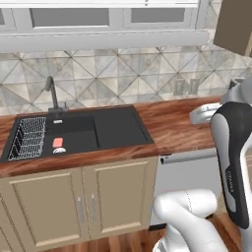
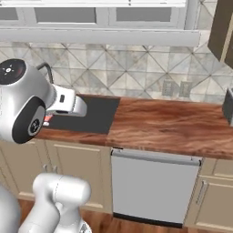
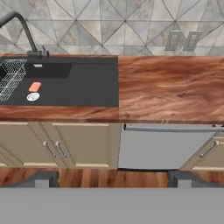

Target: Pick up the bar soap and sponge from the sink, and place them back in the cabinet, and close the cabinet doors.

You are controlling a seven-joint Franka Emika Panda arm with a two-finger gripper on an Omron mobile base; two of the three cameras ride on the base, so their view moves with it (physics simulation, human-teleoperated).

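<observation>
Spanning the left half of the wooden counter point(image 1: 182, 123), the sink point(image 1: 118, 125) is a black basin with a flat drainboard on its right and a white wire rack point(image 1: 27, 138) at its left end, and it lies well off to the left of where the arm is now. The gripper point(image 3: 111, 179) hangs back from the counter's edge, about level with the dishwasher front point(image 3: 162, 148), its two dark fingertips point(image 3: 41, 178) spread wide with nothing between them. The bar soap point(image 1: 58, 142) rests on the basin floor just right of the rack and just above the round white drain point(image 1: 59, 150), so the coming reach probably has to go left and forward. In the hand view the soap's long axis looks slightly tilted toward the faucet point(image 3: 22, 30). The left base view gives the basin floor whole; in the right base view the arm's own body covers most of it, leaving a sliver of pink. No sponge can be made out in the basin.
</observation>
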